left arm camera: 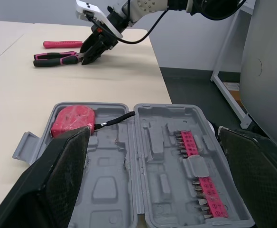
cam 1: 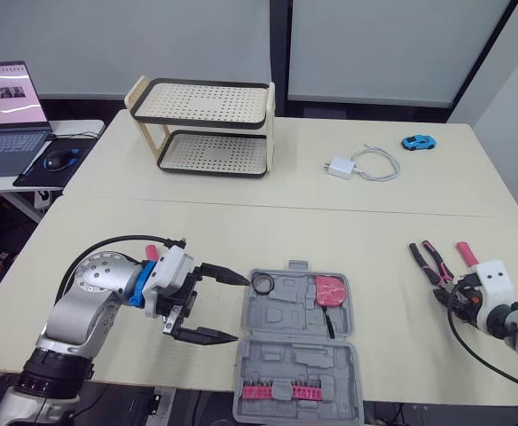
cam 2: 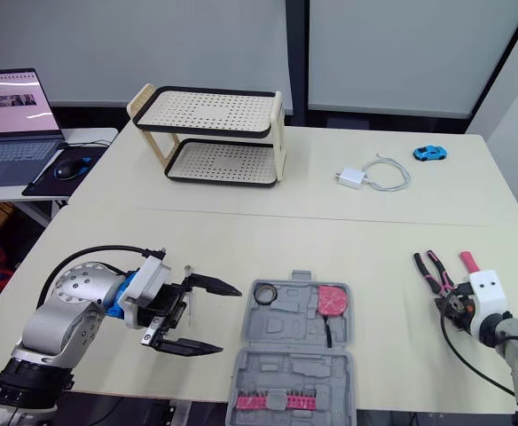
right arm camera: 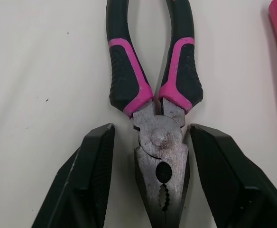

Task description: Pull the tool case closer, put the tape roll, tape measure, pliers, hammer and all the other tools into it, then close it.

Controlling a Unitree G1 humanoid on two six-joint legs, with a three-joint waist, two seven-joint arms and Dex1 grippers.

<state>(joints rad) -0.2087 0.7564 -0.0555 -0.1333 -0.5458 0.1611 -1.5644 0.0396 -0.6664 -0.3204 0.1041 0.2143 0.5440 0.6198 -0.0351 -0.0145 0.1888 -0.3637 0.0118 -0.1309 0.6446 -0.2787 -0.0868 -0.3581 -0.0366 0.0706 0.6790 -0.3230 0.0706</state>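
**Case open at the front edge, both tools spread**

The tool case (cam 1: 286,318) lies open and flat at the middle of the worktop's (cam 1: 197,222) front edge. In it sit the black tape roll (cam 1: 262,283), the pink tape measure (cam 1: 331,291) and a row of pink bits (cam 1: 293,389). The left tool (cam 1: 241,308) hangs just beside the case's left side, fingers wide apart and holding nothing. Near the right edge lie the pliers (cam 1: 430,264), with a pink handle (cam 1: 466,253) just beside them. The right tool (right arm camera: 152,127) is spread around the pliers' head, one finger on each side with a gap between finger and metal.
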